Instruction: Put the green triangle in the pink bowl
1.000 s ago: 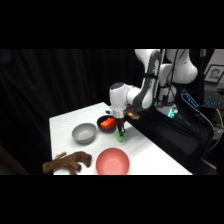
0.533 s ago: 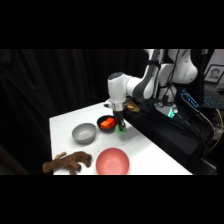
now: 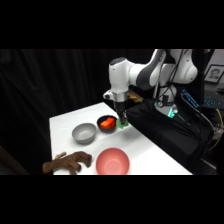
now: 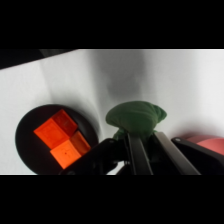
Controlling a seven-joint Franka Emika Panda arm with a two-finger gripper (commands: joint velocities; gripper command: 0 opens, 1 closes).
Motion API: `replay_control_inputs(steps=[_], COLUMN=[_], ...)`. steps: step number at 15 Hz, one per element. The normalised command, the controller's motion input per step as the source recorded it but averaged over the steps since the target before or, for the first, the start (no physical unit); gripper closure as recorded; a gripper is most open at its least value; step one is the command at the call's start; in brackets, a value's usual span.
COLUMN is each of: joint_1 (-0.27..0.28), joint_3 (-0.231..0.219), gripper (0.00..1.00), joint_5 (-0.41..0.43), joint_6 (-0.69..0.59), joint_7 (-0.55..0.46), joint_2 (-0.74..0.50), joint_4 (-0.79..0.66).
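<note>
Green triangle (image 4: 135, 117) sits clamped between the gripper (image 3: 122, 124) fingers, beside the dark bowl (image 3: 107, 123) of orange pieces (image 4: 60, 138) and off toward the far side of the tabletop (image 3: 150, 155), well apart from the pink bowl (image 3: 112, 161). Compared with a second ago, the gripper has risen, still beside the dark bowl. The grey bowl (image 3: 83, 133) and brown toy (image 3: 67, 162) lie as before.

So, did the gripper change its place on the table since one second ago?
No. In the side view the gripper has only risen, and still hangs beside the small dark bowl.
</note>
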Motion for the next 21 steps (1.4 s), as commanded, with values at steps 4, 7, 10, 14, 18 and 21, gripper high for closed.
replay_control_inputs(steps=[4, 7, 10, 14, 18, 21], joint_1=[-0.014, 0.011, 0.025, 0.053, 0.070, 0.078], joint_3=[0.152, 0.122, 0.079, 0.051, 0.019, -0.001], gripper=[0.94, 0.94, 0.95, 0.94, 0.94, 0.94], joint_5=[-0.104, -0.127, -0.134, -0.136, -0.146, -0.139], joint_6=[-0.26, -0.25, -0.23, -0.20, -0.18, -0.12], joint_7=[0.12, 0.14, 0.13, 0.13, 0.12, 0.10], joint_2=[-0.17, 0.02, 0.14, 0.19, 0.30, 0.32], joint_4=[0.14, 0.31, 0.38, 0.40, 0.45, 0.43])
